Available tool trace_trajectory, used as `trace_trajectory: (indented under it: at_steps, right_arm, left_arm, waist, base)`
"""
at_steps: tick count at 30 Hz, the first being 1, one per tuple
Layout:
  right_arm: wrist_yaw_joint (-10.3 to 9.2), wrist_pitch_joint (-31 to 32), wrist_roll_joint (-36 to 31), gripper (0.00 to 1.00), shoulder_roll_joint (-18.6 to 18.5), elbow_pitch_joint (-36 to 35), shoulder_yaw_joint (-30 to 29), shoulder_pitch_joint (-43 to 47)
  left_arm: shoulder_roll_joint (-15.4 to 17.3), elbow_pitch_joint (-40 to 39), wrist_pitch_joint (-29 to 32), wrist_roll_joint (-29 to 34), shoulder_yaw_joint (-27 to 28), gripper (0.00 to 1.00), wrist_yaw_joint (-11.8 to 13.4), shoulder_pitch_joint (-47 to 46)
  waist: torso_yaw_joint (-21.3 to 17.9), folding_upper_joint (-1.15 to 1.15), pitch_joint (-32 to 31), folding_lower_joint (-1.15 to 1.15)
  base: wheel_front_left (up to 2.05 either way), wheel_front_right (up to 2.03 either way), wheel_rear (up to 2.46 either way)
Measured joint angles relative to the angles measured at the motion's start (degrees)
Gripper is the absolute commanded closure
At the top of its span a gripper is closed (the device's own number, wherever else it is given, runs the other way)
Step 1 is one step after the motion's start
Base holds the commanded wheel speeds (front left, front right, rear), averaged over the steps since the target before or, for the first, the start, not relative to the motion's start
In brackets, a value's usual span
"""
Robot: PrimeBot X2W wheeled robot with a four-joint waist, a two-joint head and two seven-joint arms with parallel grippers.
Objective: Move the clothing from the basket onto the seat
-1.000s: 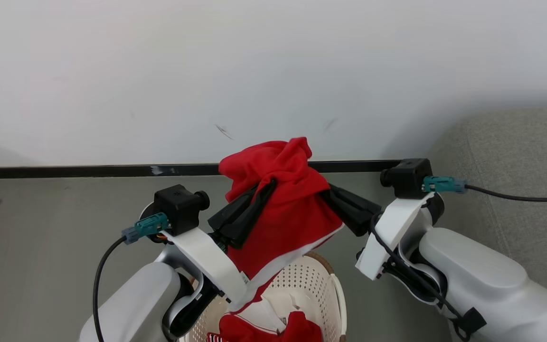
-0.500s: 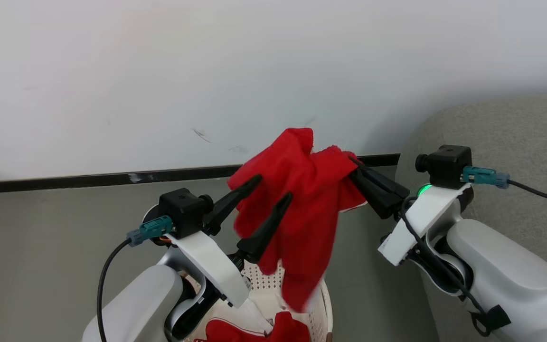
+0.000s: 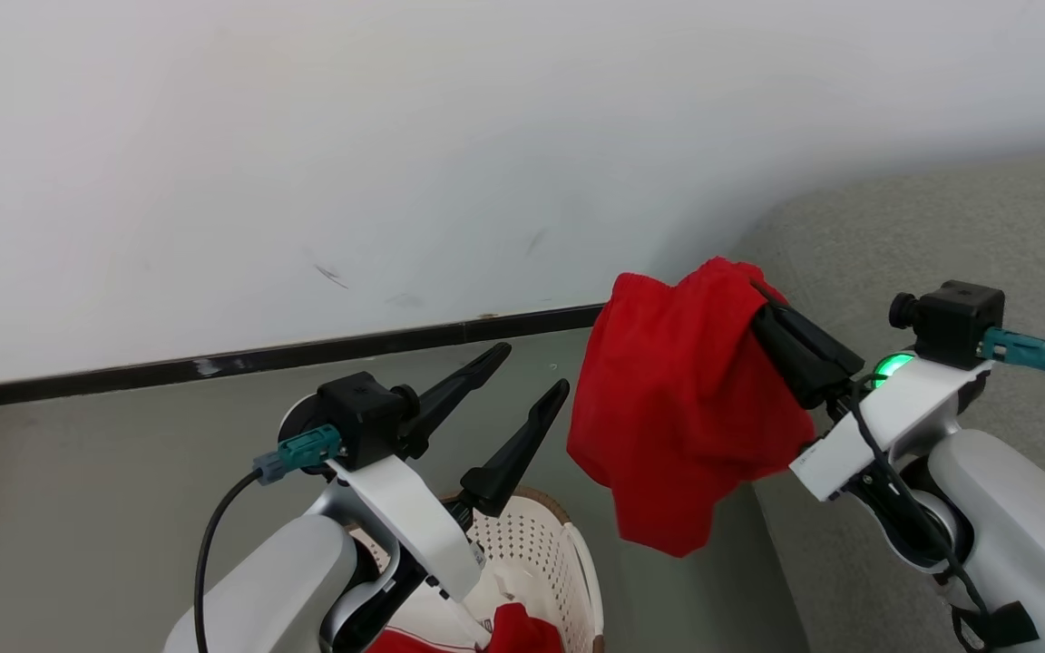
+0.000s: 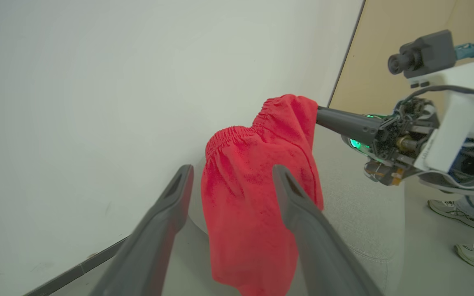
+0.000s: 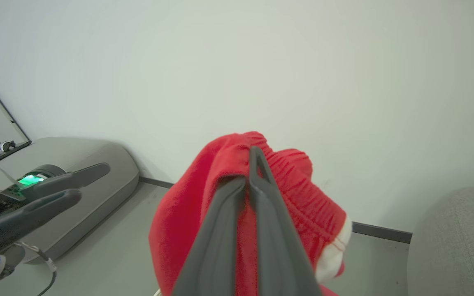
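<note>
1. The right gripper (image 3: 781, 326) is pinched tight on the gathered waistband of the plain red garment (image 3: 677, 426). The cloth hangs limp in the air, right of the basket (image 3: 541, 535), by the seat's (image 3: 940, 236) left edge.
2. The left gripper (image 3: 533, 369) stands spread and empty, just left of the cloth.
3. The garment looks light, soft and floppy, and that bunched elastic band seems the surest hold.
4. A second red garment (image 3: 513, 632) lies in the basket.

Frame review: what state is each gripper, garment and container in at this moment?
Left gripper: open, holding nothing.
Right gripper: shut on the plain red garment.
Plain red garment: hanging in the air from the right gripper.
Basket: upright, red and white clothing inside.
Seat: garment not yet laid on it.
</note>
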Motion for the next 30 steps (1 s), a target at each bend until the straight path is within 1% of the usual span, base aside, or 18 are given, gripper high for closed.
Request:
trace_trajectory:
  at_steps: [9, 18, 26, 30]
  right_arm:
    - [0.00, 0.0, -2.7, 1.00, -1.6, -3.6, -7.4, 5.3]
    - [0.00, 0.0, -5.7, 1.00, -2.6, -7.8, -13.9, 10.3]
    - [0.00, 0.0, -7.1, 1.00, -2.7, -11.1, -17.4, 14.2]
    - [0.00, 0.0, -7.0, 1.00, -1.7, -13.1, -19.4, 15.9]
  left_arm:
    - [1.0, 0.4, -1.1, 1.2, -1.0, 0.00, -0.1, 0.0]
    - [1.1, 0.6, -2.4, 1.3, -2.0, 0.00, -0.1, 1.1]
    - [1.1, 0.9, -3.0, 1.3, -2.3, 0.00, -0.1, 1.1]
    - [1.2, 1.0, -3.2, 1.3, -2.4, 0.00, -0.1, 1.1]
  waist:
    - [-3.5, 0.00, -0.5, 0.00]
    - [-7.5, 0.00, -0.8, 0.00]
    - [-11.3, 0.00, -0.6, 0.00]
    - [-13.1, 0.00, -0.4, 0.00]
  base:
    - [0.00, 0.00, 0.00]
    - [0.00, 0.00, 0.00]
    - [0.00, 0.00, 0.00]
    - [0.00, 0.00, 0.00]
